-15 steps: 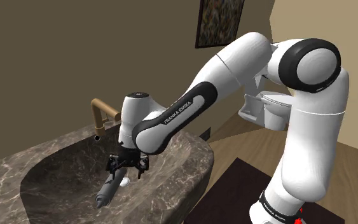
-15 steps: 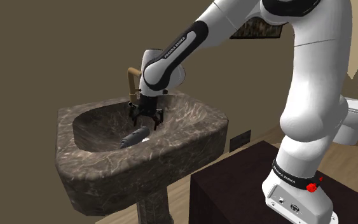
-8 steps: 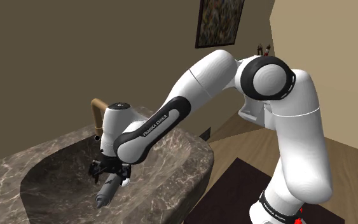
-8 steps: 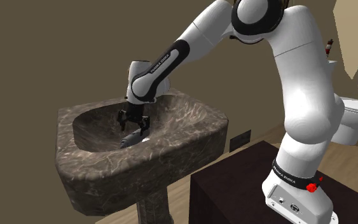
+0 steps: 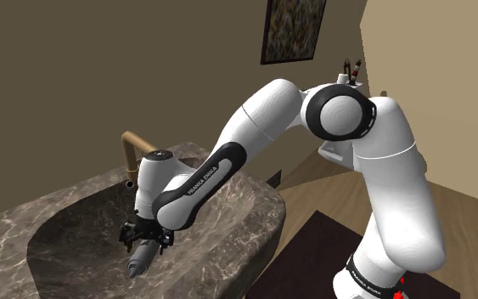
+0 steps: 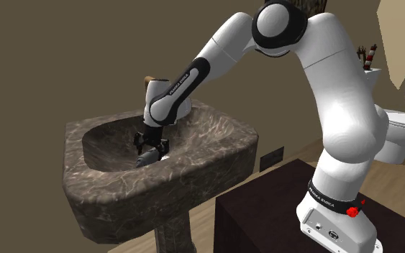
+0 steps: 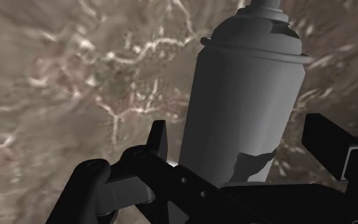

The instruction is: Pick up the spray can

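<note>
Hand has come down into the sink this past second; my fingers stand open astride the grey spray can, not touching. I judge closing comes next.

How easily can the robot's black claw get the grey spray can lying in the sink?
Probably easily. The black gripper is down in the brown marbled stone sink with its jaws open on either side of the grey spray can, and nothing sits between them and it.
</note>
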